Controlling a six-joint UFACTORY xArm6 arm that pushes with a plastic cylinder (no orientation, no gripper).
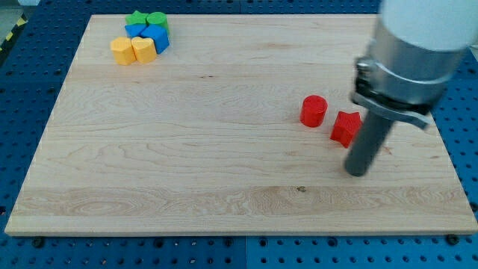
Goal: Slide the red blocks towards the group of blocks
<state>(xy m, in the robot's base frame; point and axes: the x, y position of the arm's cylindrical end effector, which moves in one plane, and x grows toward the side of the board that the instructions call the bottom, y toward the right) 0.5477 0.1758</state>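
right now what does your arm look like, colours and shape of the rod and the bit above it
My arm ends in a straight, dark grey cylindrical rod, with my tip at its lower end. Above the rod sits a dark metal clamp or bracket with a few small fittings, and above that a wide, pale grey-white cylindrical housing, blurred. No cables or markings show.

A dark rod's tip is seen moving low over a pale wooden surface, just beside a red angular block on its right. A red cylinder block stands near, leftward. Green, blue and yellow blocks are clustered at the view's top left.
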